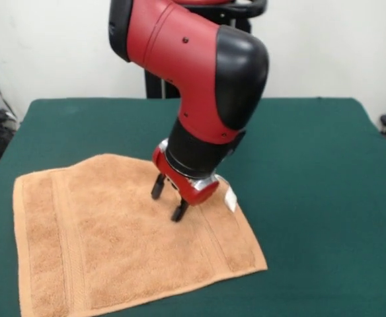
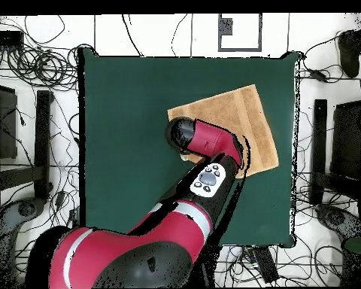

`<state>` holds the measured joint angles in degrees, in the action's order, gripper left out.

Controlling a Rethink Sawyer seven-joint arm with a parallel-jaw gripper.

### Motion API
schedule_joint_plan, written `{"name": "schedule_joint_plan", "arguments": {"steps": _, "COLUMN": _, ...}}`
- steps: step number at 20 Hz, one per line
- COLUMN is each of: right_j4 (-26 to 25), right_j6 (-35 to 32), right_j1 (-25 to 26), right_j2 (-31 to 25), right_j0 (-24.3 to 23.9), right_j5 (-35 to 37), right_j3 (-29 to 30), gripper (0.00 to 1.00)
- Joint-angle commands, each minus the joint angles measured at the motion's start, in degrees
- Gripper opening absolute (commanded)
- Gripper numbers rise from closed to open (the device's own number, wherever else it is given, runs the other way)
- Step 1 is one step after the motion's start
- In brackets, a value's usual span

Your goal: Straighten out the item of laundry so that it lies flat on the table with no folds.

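Observation:
The item of laundry (image 1: 114,244), an orange-tan towel, lies spread on the green table (image 1: 312,165) at its front left. Band stripes run near its left and right edges. A small white tag (image 1: 231,198) sticks out at the right edge. Its far edge rises in a slight hump. My gripper (image 1: 169,199) points down over the towel's right half, open, its black fingertips (image 1: 179,212) at the cloth with nothing between them. In the overhead view the towel (image 2: 247,113) lies right of centre on the table (image 2: 138,113), and my arm (image 2: 206,139) hides one corner and the gripper.
Bare green cloth stretches to the right of the towel and behind it. Cables and black equipment (image 2: 33,68) lie on the floor around the table. A black stand (image 1: 156,84) rises behind the table's far edge.

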<state>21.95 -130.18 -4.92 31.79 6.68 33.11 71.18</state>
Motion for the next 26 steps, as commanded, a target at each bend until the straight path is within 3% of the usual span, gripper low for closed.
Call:
{"name": "schedule_joint_plan", "arguments": {"steps": 1, "right_j4": 6.7, "right_j6": -16.4, "right_j1": 6.0, "right_j2": -10.9, "right_j0": 4.3, "right_j5": -7.4, "right_j3": -4.9, "gripper": 1.0}}
{"name": "schedule_joint_plan", "arguments": {"steps": 12, "right_j4": 5.0, "right_j6": -12.1, "right_j1": 2.4, "right_j2": -14.3, "right_j0": 2.4, "right_j5": -10.9, "right_j3": 0.5, "gripper": 1.0}}
{"name": "schedule_joint_plan", "arguments": {"steps": 19, "right_j4": 3.2, "right_j6": -10.5, "right_j1": -0.2, "right_j2": -13.6, "right_j0": 2.4, "right_j5": -11.1, "right_j3": 3.6, "gripper": 1.0}}
{"name": "schedule_joint_plan", "arguments": {"steps": 26, "right_j4": -0.5, "right_j6": -6.4, "right_j1": -9.1, "right_j2": -12.0, "right_j0": 2.6, "right_j5": -9.1, "right_j3": 12.3, "gripper": 1.0}}
